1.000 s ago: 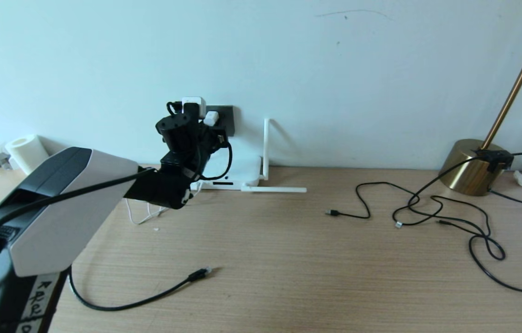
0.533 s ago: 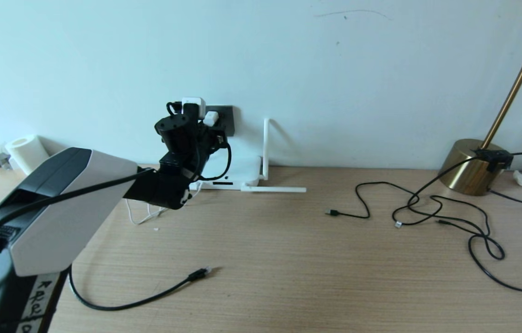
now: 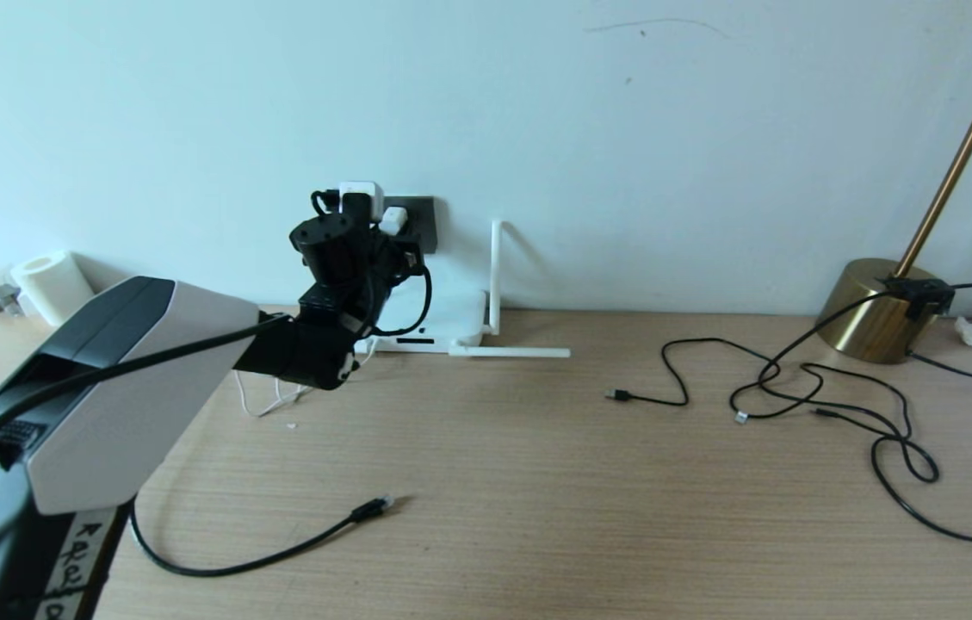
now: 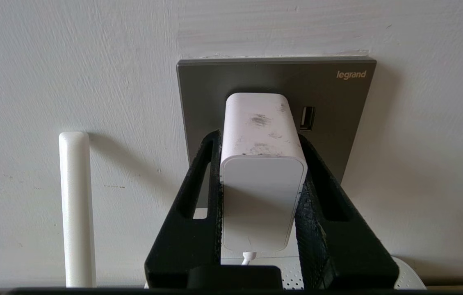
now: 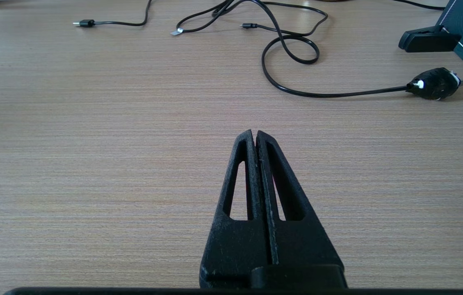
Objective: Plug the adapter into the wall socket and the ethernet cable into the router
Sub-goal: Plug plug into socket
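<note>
The pale wood-grain table [image 3: 589, 482] spreads under both arms, and the left arm reaches from its near left corner up to the light wall behind it. The flat white rounded router [image 3: 449, 320] lies at the foot of that wall, just below and to the right of the left tool [image 3: 369, 226]; one thin white antenna stands upright beside it and another lies flat on the table. The brass lamp base [image 3: 873, 310] sits far to the right of the left tool, with thin black USB cables [image 3: 804, 396] looped in front of it. The long thick black ethernet cable [image 3: 279, 551] lies on the table well below and nearer than the left tool, its small clear-tipped plug free and touched by neither tool. The dark grey square wall socket [image 4: 334, 106] is directly ahead of the left tool. The left tool [image 4: 262, 164] pinches the small white rounded cube-shaped adapter [image 4: 262, 180] by its two sides, and the adapter's far end sits against the socket plate; whether it is fully home cannot be told. A thin white cord leaves the adapter's near end towards the wrist. The right tool [image 5: 255, 137] hangs low over bare table, its fingers pressed together on nothing, the USB cables well ahead of it
</note>
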Motion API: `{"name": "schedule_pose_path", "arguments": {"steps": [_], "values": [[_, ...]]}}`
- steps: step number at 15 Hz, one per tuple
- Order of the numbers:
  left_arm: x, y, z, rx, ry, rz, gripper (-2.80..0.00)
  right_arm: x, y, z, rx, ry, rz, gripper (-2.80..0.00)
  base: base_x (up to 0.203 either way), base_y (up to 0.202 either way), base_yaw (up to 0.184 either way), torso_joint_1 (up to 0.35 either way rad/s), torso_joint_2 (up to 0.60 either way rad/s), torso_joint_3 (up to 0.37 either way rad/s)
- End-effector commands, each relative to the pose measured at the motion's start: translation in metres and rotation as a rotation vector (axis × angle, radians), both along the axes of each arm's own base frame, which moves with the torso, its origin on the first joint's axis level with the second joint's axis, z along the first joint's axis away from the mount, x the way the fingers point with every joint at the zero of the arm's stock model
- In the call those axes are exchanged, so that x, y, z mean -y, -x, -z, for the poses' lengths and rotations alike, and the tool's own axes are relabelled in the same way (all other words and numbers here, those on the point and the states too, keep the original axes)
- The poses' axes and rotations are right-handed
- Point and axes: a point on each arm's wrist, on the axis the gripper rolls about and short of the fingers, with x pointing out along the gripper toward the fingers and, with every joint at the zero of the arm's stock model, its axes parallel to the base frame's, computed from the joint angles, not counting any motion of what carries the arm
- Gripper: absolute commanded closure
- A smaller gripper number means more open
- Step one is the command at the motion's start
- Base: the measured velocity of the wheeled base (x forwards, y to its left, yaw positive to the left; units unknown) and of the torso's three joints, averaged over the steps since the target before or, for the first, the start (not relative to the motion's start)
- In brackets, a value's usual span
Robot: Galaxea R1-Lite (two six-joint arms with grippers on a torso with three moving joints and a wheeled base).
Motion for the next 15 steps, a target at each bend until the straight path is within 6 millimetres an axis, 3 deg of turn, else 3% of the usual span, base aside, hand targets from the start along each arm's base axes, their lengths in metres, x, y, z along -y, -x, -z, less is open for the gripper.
{"name": "schedule_pose_path", "arguments": {"steps": [1, 15], "values": [[0.000, -0.001, 0.002, 0.002, 0.001, -0.002, 0.00, 0.000, 0.000, 0.000, 0.001, -0.001, 0.000, 0.00, 0.000, 0.000, 0.000, 0.000, 0.00, 0.000], [0.012, -0.005, 0.001, 0.011, 0.007, 0.011, 0.00, 0.000, 0.000, 0.000, 0.001, -0.001, 0.000, 0.00, 0.000, 0.000, 0.000, 0.000, 0.00, 0.000]]}}
